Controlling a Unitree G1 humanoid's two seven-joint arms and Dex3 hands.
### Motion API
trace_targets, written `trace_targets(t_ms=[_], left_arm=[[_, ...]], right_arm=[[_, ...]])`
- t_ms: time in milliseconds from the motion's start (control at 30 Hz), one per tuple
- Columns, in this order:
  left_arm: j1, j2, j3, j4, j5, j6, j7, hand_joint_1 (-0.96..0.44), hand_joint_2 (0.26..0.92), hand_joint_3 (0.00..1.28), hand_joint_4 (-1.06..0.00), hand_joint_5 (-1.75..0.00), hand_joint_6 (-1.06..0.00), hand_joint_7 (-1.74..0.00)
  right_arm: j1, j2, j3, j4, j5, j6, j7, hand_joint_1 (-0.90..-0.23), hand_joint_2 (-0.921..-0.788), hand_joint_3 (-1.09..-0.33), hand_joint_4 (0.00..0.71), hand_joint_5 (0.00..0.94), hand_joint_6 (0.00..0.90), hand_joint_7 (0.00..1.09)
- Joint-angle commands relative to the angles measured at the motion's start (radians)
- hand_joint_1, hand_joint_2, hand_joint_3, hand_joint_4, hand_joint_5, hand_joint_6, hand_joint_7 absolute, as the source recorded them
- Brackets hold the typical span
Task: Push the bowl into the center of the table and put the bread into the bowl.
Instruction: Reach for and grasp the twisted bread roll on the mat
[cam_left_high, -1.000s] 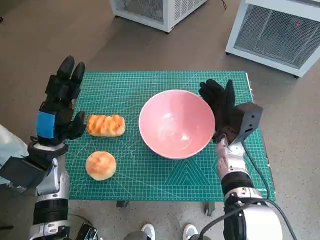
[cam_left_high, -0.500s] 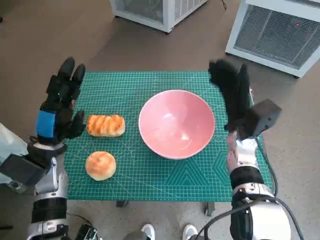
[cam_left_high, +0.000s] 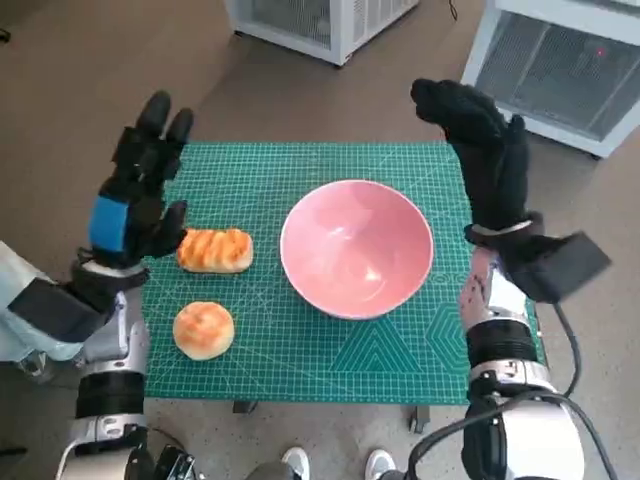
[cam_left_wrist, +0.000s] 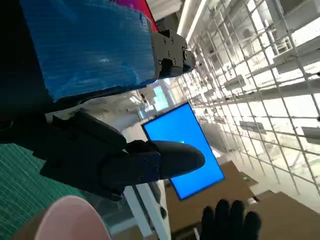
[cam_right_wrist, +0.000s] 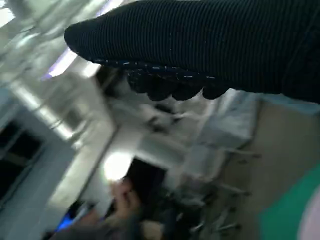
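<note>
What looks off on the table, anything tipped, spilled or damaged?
Nothing stands out. The bowl sits upright and empty on the green mat. Both breads, the long one and the round one, lie whole on the mat beside it. Neither the left hand nor the right hand holds anything.

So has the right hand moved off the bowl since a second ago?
Yes. The right hand has lifted away from the pink bowl's right rim and now sits up past the green mat's far right corner, holding nothing.

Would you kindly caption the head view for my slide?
Pink bowl on the green mat, two breads beside it, both robot hands raised, holding nothing.
</note>
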Motion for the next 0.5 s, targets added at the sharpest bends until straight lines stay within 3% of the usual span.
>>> trace_targets(t_ms=[33,500], left_arm=[[-0.045,-0.006,-0.006,0.02,-0.014,-0.015,-0.019,-0.72,0.921,0.46,-0.21,0.0,-0.15,-0.14],[-0.134,-0.009,-0.029,0.087,0.012,-0.044,-0.038,-0.76,0.921,0.42,-0.22,0.0,-0.18,-0.13]], right_arm=[[0.041,-0.01,0.005,-0.028,0.02,0.009,0.017,-0.761,-0.921,-0.682,0.184,0.002,0.273,0.06],[0.074,-0.024,0.017,-0.08,0.041,0.003,0.027,-0.769,-0.921,-0.656,0.188,0.003,0.279,0.07]])
